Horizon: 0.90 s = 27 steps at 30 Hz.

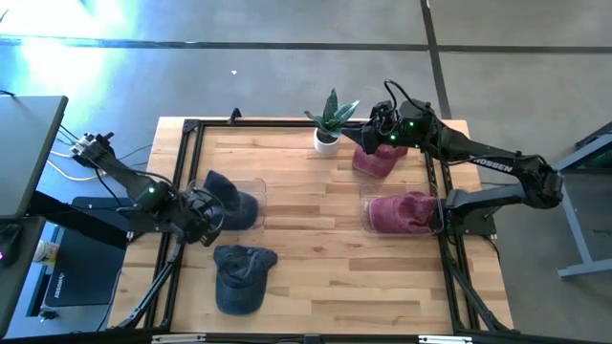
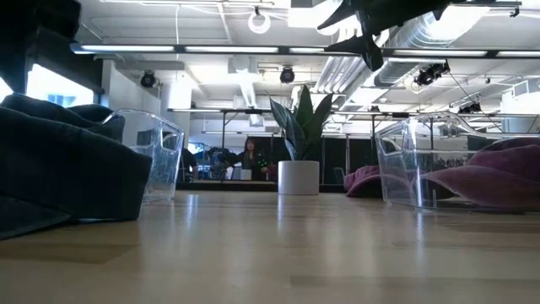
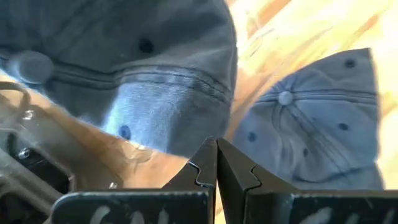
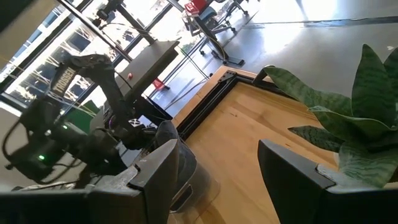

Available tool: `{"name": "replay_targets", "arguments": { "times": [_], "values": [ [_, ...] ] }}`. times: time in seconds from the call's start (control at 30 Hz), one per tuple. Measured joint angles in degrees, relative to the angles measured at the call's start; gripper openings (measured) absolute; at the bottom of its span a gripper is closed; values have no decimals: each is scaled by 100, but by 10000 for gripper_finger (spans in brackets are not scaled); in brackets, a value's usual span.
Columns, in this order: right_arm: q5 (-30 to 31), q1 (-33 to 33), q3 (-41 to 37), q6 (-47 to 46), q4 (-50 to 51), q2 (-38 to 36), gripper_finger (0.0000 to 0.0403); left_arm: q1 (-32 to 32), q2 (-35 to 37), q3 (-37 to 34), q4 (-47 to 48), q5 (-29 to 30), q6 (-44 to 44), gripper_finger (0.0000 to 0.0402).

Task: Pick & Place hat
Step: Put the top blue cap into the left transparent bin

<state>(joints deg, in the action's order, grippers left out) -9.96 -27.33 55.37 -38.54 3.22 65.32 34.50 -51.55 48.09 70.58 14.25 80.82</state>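
Moving above the left side of the wooden table (image 1: 325, 258), the left gripper (image 1: 204, 222) has its two dark fingers (image 3: 205, 167) pressed flat together with nothing between them. Just ahead of those closed tips sits a blue hat (image 1: 232, 203) inside a clear bin (image 1: 256, 203), its crown filling much of the left wrist view, where its stitched seams and small eyelets show. A second blue hat (image 1: 240, 277) lies loose on the wood just beside the gripper, on the side toward the table's near edge; the left wrist view shows its top button and panels close past the fingertips. Whether the closed fingers touch the bin's wall cannot be told. Across the table, well apart from the left gripper, the right gripper (image 1: 379, 129) hangs above the far right corner with its fingers (image 4: 158, 171) partly open and nothing between them. Right below it lies a maroon hat (image 1: 375, 158) on the wood, and just beside it, toward the table's middle, stands a small potted plant (image 1: 330, 119) in a white pot, its striped leaves large in the right wrist view. Nearer the right arm's base than the gripper, another maroon hat (image 1: 406, 212) lies in a second clear bin (image 1: 367, 216). In the low view a person (image 2: 251, 159) sits far off in the room behind the table.
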Motion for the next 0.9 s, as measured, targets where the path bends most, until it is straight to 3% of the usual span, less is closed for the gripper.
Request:
{"name": "replay_targets", "arguments": {
  "times": [0.23, 0.37, 0.63, 0.7, 0.77, 0.9],
  "values": [
    [-2, 0, 0, 0, 22, 0, 215, 0, 2, -907, -537, -54, 303, 0],
    [-25, 0, 0, -7, 47, 0, 215, 0, -17, -984, -578, -66, 423, 0],
    [-39, 0, 2, -11, 81, 0, 215, 2, 145, -242, -573, -1707, 446, 0],
    [-6, 0, 2, -8, 81, 0, 215, 2, 218, 53, -581, -1763, 376, 0],
    [9, 0, 2, -2, 81, 0, 215, 0, 297, 305, -578, -1390, 345, 0],
    [42, 0, 2, 0, 81, 0, 215, -4, 387, 566, -610, 138, 665, 0]
  ]
}}
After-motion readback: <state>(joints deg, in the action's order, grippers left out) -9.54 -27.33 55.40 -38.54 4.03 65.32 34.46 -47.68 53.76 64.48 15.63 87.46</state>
